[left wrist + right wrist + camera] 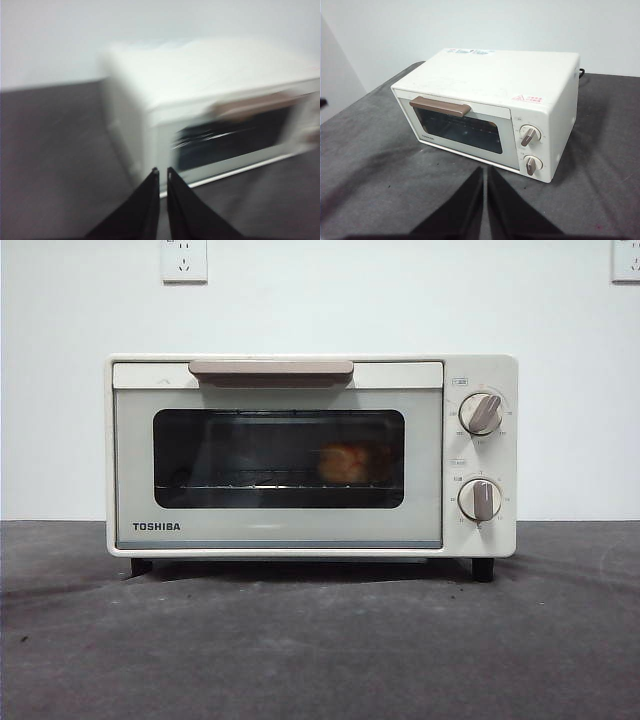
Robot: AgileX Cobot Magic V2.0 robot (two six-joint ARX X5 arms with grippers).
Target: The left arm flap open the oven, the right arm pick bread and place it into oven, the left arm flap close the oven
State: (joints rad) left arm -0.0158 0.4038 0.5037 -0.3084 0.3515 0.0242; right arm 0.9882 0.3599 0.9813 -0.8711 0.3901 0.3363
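Observation:
The cream-white TOSHIBA oven [310, 455] stands on the dark table with its door shut, the beige handle [270, 370] at the top of the door. Through the dark window the orange-brown bread [343, 464] lies on the inner rack, toward the right. In the blurred left wrist view my left gripper [162, 172] is shut with nothing in it, raised off the table in front of the oven [210, 110], near its left front corner. My right gripper [484, 171] is shut and empty too, held back and above the oven [490, 105] on its front right side. Neither arm appears in the front view.
Two beige knobs [482, 413] sit on the oven's right panel. Dark grey cloth [320, 650] covers the table in front of the oven. A white wall with power sockets [184, 260] stands behind. A black cable [581, 71] runs behind the oven.

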